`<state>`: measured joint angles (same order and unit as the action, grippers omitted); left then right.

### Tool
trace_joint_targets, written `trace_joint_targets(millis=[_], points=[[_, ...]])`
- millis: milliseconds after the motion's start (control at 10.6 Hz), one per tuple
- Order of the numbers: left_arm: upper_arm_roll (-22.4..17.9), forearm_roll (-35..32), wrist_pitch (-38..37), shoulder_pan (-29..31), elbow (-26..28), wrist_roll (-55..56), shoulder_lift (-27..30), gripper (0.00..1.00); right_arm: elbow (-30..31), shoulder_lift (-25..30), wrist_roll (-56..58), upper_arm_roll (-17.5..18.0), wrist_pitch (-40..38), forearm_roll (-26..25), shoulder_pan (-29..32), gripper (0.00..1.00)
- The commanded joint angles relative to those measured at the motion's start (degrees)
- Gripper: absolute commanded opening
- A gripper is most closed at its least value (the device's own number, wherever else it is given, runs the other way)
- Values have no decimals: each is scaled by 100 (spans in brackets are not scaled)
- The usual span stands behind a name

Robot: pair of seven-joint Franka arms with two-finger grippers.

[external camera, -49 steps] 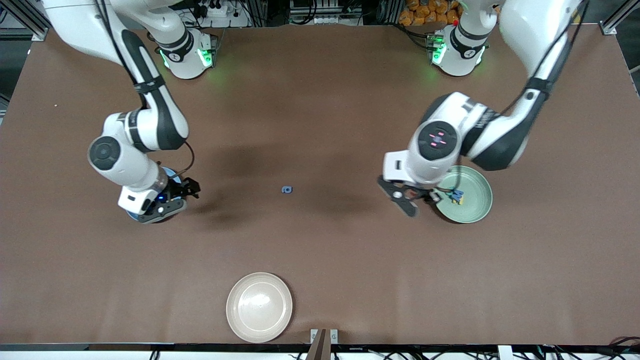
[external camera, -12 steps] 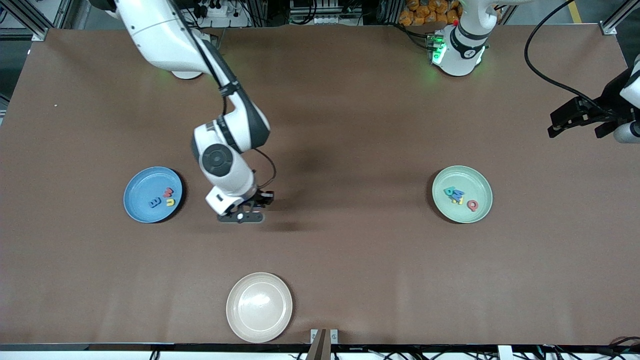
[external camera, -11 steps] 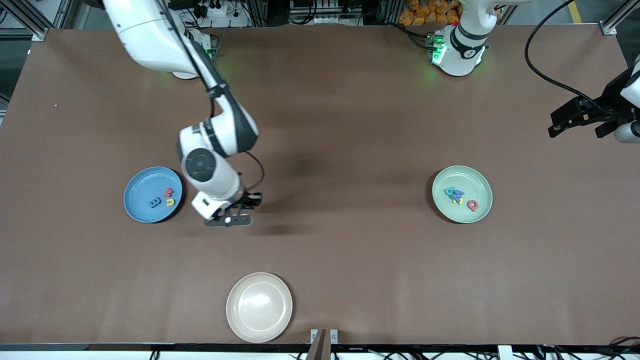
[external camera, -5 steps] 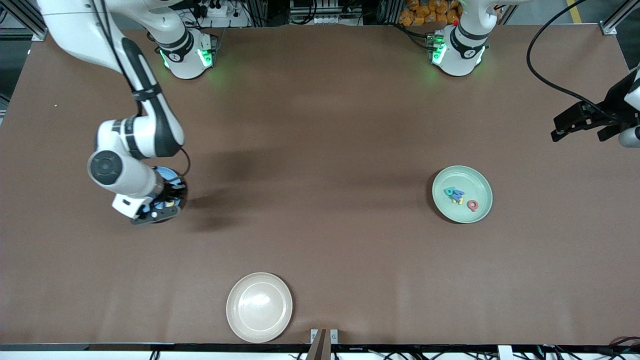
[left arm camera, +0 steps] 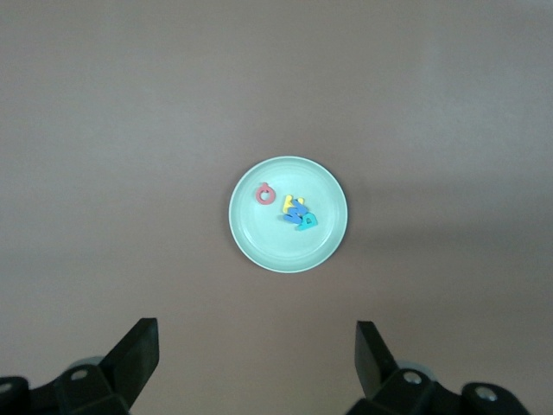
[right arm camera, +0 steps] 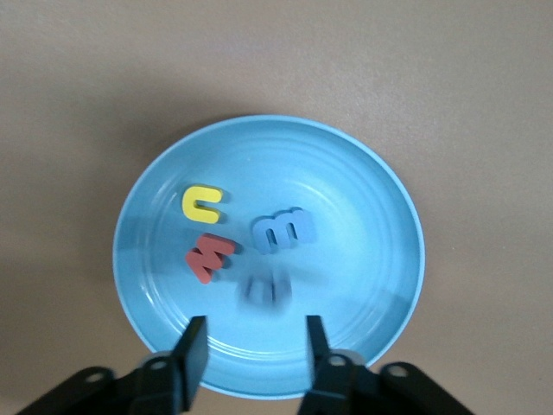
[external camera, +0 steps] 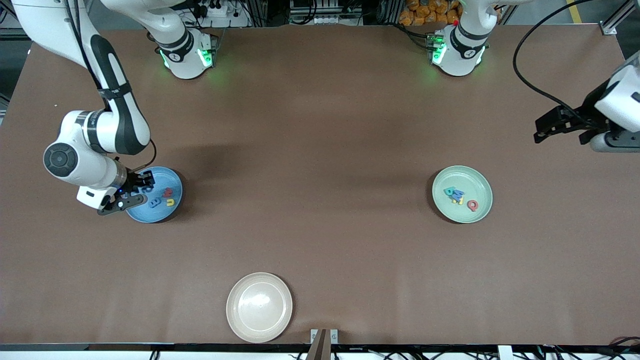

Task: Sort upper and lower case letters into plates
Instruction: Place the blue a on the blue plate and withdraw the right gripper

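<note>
The bright blue plate (external camera: 159, 212) holds a yellow letter (right arm camera: 203, 204), a red letter (right arm camera: 208, 255) and a light blue letter (right arm camera: 283, 231). A small dark blue letter (right arm camera: 266, 290) shows blurred over the plate, just ahead of my right gripper (right arm camera: 253, 350), which is open and empty. That gripper (external camera: 134, 192) hangs over the plate's edge toward the right arm's end. The mint green plate (external camera: 477, 177) holds red, yellow, blue and teal letters (external camera: 457, 196). It also shows in the left wrist view (left arm camera: 259, 242). My left gripper (external camera: 562, 131) is open, empty and raised at the left arm's end of the table.
A cream plate (external camera: 259, 307) lies near the table's front edge, nearer the front camera than both other plates. The brown table (external camera: 320, 150) lies bare between the blue and mint plates.
The right arm swung from the table's middle to over the blue plate with the dark blue letter and opened. The left arm pulled away from the mint plate earlier and has shifted slightly.
</note>
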<state>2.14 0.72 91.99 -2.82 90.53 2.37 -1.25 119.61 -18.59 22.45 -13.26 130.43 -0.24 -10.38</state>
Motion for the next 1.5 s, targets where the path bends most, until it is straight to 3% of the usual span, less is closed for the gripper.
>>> trace_joint_targets(millis=[0, 282, 470, 658, 1128, 1409], points=[[76, -160, 56, 27, 105, 27, 90, 100, 186, 626, 13, 42, 18, -12, 71, 100], [67, -160, 21, 71, 52, -17, 212, 100, 81, 1374, -13, 78, -157, -12, 211, 100], [76, -160, -32, 71, 17, -52, 213, 100, -794, 1411, -30, 113, -979, -12, 290, 100], [49, -160, -84, 71, -70, -53, 213, 100, -1683, 1402, -92, 541, -1798, 6, 745, 100], [49, -178, -462, 63, -290, -44, 169, 100, -2949, 1472, -1083, 895, -3529, -3, 1021, 100], [76, -292, -516, 63, -317, -52, 177, 100, -3513, 1490, -1217, 956, -4068, -20, 994, 100]])
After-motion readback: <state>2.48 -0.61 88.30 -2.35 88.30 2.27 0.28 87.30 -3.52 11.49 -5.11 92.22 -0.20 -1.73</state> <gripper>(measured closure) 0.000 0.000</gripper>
